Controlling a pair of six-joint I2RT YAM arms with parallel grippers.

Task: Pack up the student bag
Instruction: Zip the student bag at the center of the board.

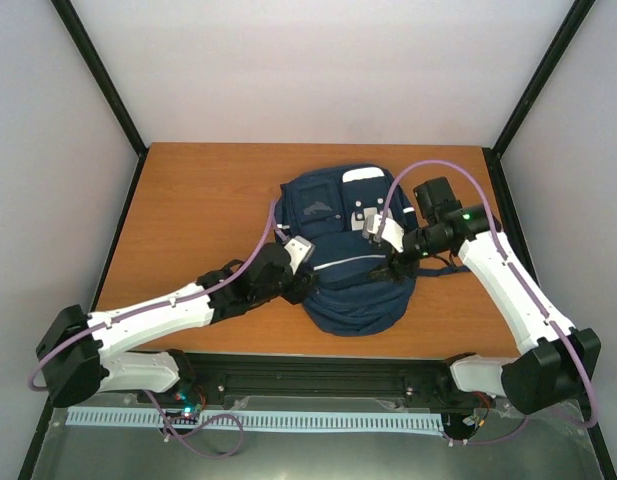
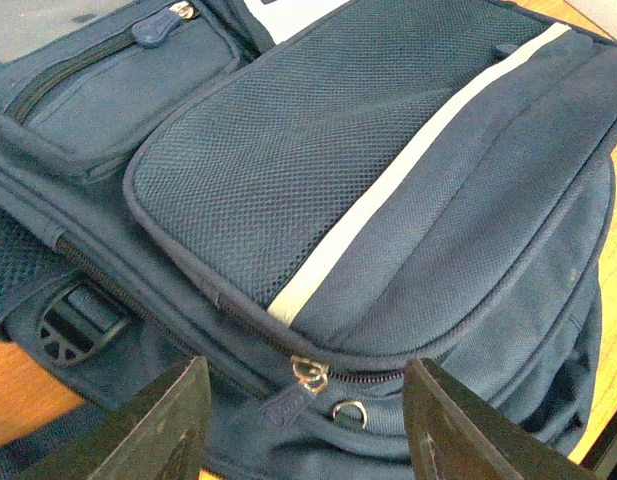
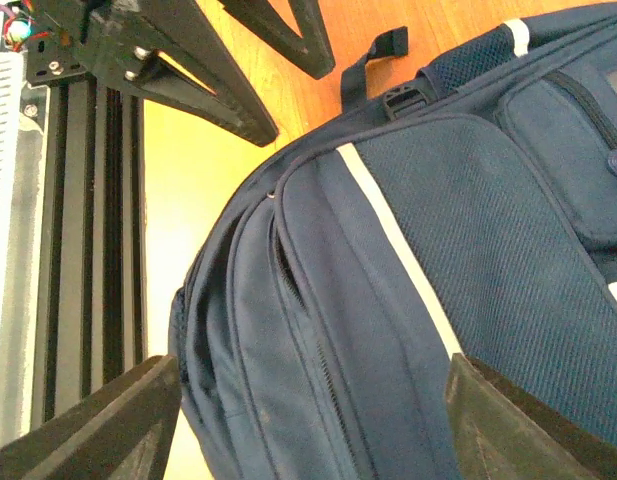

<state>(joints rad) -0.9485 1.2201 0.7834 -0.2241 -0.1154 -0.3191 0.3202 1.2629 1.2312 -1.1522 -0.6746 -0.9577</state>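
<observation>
Two pincers stand at the student bag [image 1: 348, 295], one on each side. The bag lies flat in the middle of the bench [image 1: 203, 200], with its front pockets facing up.

The left pincer [image 1: 303, 290] is at the left side of the bag and it is released. Its two dark fingers [image 2: 158, 425] are apart. Between them, not gripped, is a metal zipper pull [image 2: 308, 375], at the edge of the mesh pocket [image 2: 288, 150] that carries a white stripe [image 2: 388, 190]. A black buckle [image 2: 78, 325] sits lower on the bag, close to the orange wood.

The right pincer [image 1: 388, 268] is at the right side of the bag, also released. Its fingers [image 3: 98, 420] are wide apart over the navy fabric and hold nothing. Whether any finger touches the cloth, I cannot tell.
</observation>
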